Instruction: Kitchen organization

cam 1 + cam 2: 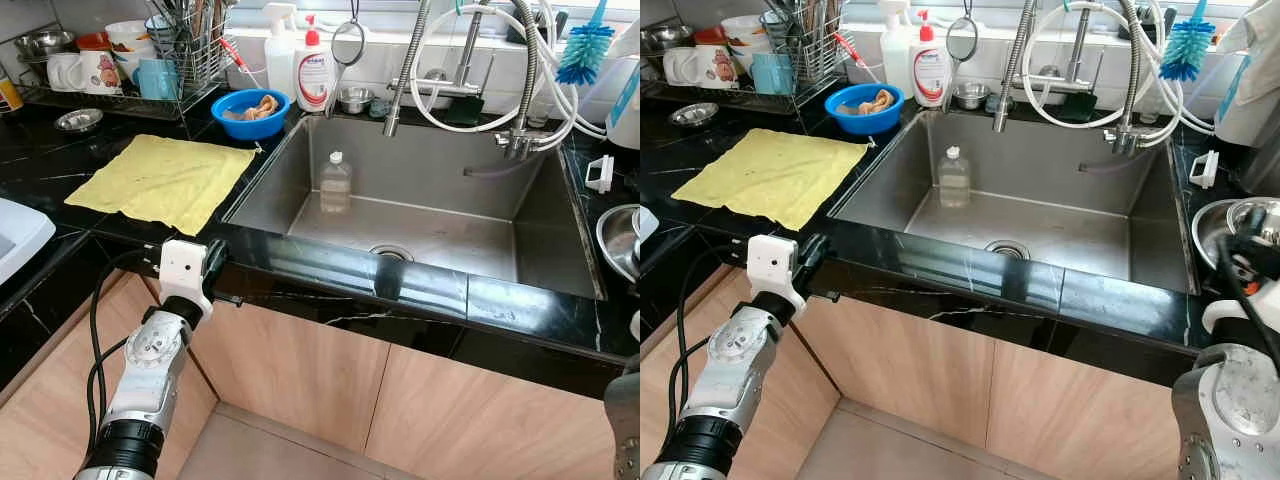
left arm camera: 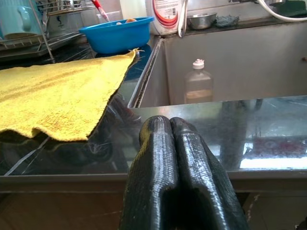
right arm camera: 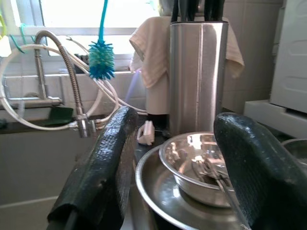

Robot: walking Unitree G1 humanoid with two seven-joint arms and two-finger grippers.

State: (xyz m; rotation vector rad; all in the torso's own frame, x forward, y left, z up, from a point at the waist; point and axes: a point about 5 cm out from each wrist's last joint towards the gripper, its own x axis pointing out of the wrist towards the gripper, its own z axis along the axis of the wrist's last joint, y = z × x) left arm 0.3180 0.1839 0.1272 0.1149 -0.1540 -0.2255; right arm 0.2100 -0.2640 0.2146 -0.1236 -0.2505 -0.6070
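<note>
- Your left gripper (image 2: 169, 143), fingers pressed together and empty, sits at the sink's (image 1: 300, 180) front rim; open before reaching.
- Your right gripper (image 3: 175, 158), jaws spread, faces the steel bowl (image 3: 201, 165) right of the sink; close squarely on its rim.

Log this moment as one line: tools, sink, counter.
left tool: shut, at counter edge | right tool: open, before steel bowl | sink: bottle upright | counter: yellow cloth flat

Bright daylight | window (image 3: 72, 12) overexposed | countertop (image 2: 268, 139) glare | sharp
</note>
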